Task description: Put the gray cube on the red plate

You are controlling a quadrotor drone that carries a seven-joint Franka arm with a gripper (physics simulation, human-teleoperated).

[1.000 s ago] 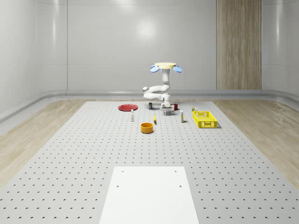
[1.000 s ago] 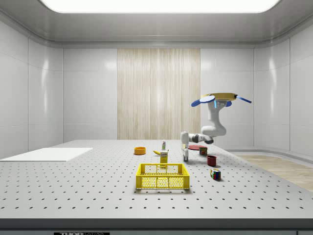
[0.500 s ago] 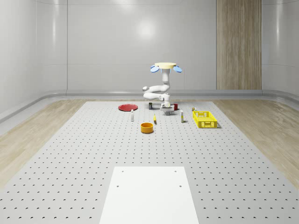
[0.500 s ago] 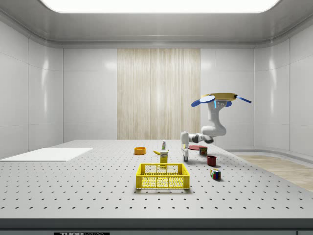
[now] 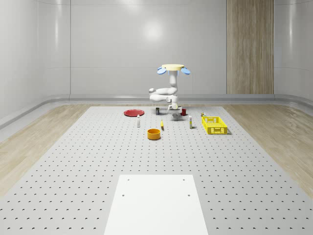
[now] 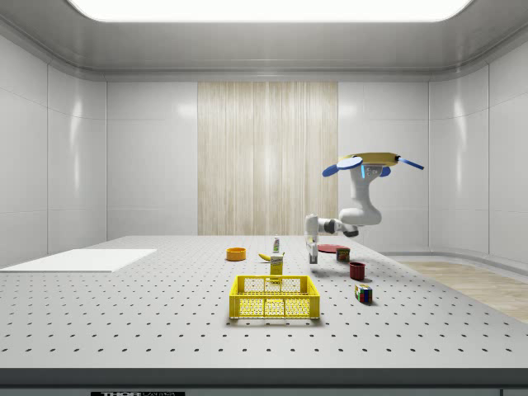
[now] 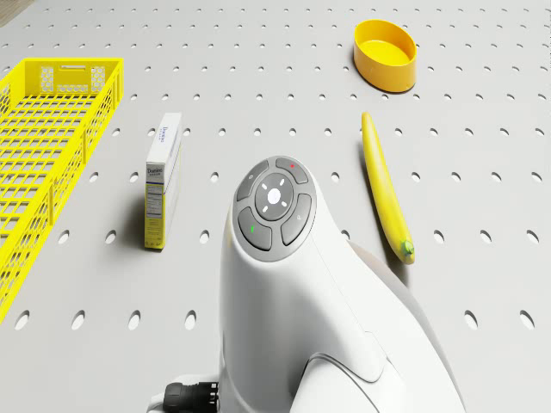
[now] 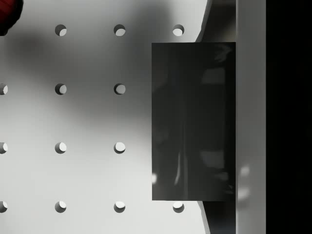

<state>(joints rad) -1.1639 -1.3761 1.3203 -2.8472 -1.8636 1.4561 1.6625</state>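
Note:
The gray cube shows as a dark block pressed against one finger, with the perforated table some way beneath it. My gripper is shut on the cube and holds it a little above the table, also seen in the side view. The red plate lies flat on the table toward the whole-scene view's left of the gripper, apart from it. The drone hovers over the far middle of the table, with the arm folded below it.
A yellow crate stands at the whole-scene view's right. Near the arm are a small box, a banana, an orange bowl, a red mug and a small bottle. A white pad lies at the near end.
The gripper has risen from the table with the gray cube in it. The arm has folded upward and the drone sits slightly higher.

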